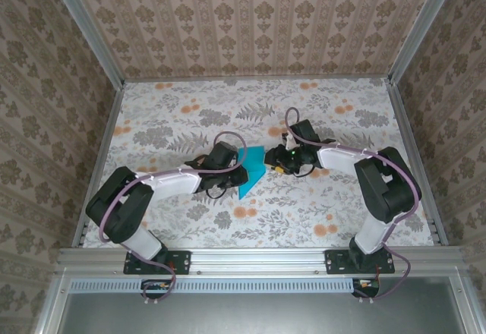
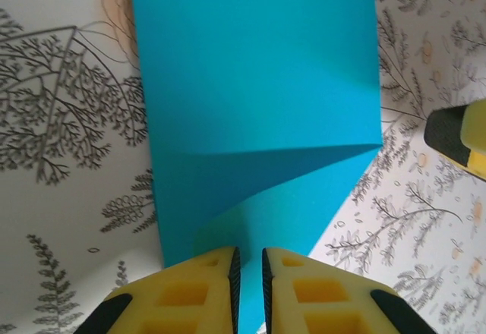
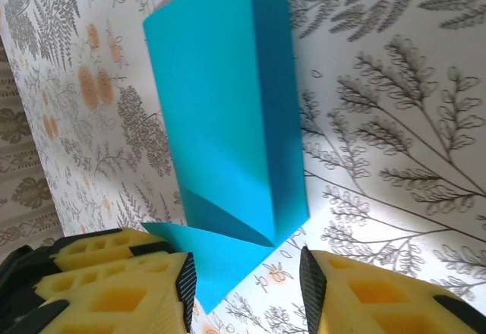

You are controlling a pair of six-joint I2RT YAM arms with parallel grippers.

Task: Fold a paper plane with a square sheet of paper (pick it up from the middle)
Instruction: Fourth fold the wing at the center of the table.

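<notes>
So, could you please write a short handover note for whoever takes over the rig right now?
Left gripper: slightly open at the near edge of the paper plane, at the middle of the table.
Right gripper: open, its fingers straddling one corner of the paper.
Done: sheet folded over, one slanted flap creased.
Left: the remaining folds; it is not yet a pointed dart.

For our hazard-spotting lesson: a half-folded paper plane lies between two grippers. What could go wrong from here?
The left gripper is slightly open at one edge of the paper plane; pinching and pulling might drag or tear it. The right gripper stands open around a folded corner; closing there could crumple it.
</notes>
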